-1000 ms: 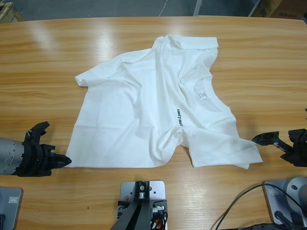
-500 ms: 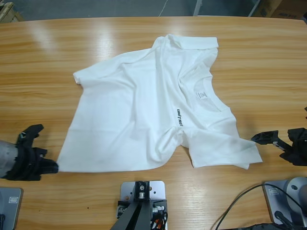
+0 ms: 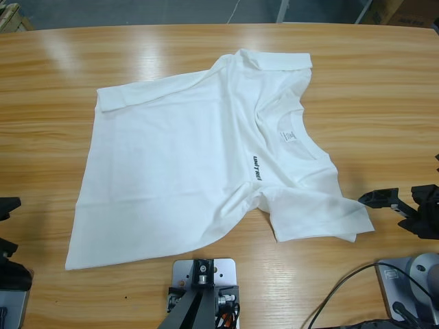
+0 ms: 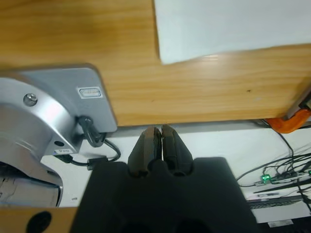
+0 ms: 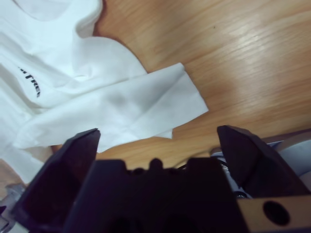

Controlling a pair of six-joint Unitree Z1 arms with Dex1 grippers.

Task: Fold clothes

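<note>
Here the white short-sleeved T-shirt (image 3: 199, 157) of thin fabric lies spread on the long wooden surface (image 3: 55, 89), its neckline toward the right tool (image 3: 401, 209). That tool gapes wide and empty just beside the near sleeve. The left tool (image 4: 158, 145), pinched closed on nothing, sits off the shirt's hem corner.

1. This looks like a robotics lab or test workshop rather than a home.
2. A long wooden bench (image 3: 82, 68) has metal mounting plates bolted at its near edge.
3. Loose cables (image 4: 286, 170) run under the bench, with a small green indicator light among them.
4. An orange clamp (image 4: 291, 121) grips the bench edge.
5. Cardboard boxes (image 3: 401, 12) stand on the grey floor behind it.
</note>
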